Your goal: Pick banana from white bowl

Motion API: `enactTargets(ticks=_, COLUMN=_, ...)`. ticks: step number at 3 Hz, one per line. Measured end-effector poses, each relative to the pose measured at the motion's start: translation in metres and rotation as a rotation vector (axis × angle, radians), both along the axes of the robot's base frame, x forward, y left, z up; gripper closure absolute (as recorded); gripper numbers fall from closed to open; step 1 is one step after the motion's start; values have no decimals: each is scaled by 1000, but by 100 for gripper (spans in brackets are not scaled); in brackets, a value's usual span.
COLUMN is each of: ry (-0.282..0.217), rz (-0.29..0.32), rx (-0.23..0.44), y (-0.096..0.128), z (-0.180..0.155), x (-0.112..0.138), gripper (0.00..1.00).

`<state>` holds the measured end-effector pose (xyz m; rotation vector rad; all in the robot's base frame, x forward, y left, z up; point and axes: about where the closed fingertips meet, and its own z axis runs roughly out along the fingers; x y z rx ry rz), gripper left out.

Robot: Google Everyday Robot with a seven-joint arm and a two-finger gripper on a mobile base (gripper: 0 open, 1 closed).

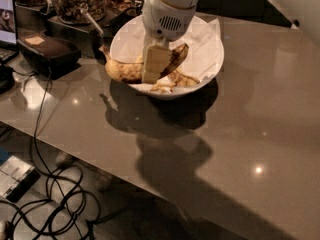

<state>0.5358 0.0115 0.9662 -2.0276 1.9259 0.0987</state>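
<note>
Camera view: you have the end effector clamped across the middle of the banana, over the white bowl near the counter's far edge. Grasp looks made; lifting clear remains. Banana's stem end overhangs the bowl's left rim. Arm stands near-vertical, wrist pointing down.

The gripper, set low over the white bowl, covers the middle of the banana, so that only its blotched left part, reaching past the rim, and a dark right end show; whether the fruit touches the paper lining cannot be told. The arm and the glass jar of nuts are cut off by the top edge, the laptop by the left edge. The bowl's far rim is partly hidden behind the arm.
</note>
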Motion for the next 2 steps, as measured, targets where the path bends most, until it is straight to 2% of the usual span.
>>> enactTargets(ticks=1, ry=2, rz=84, rx=27, y=24, z=12, x=-23, gripper=100)
enactTargets(ticks=2, ry=-2, rz=141, rx=26, y=40, z=24, x=-41, gripper=100)
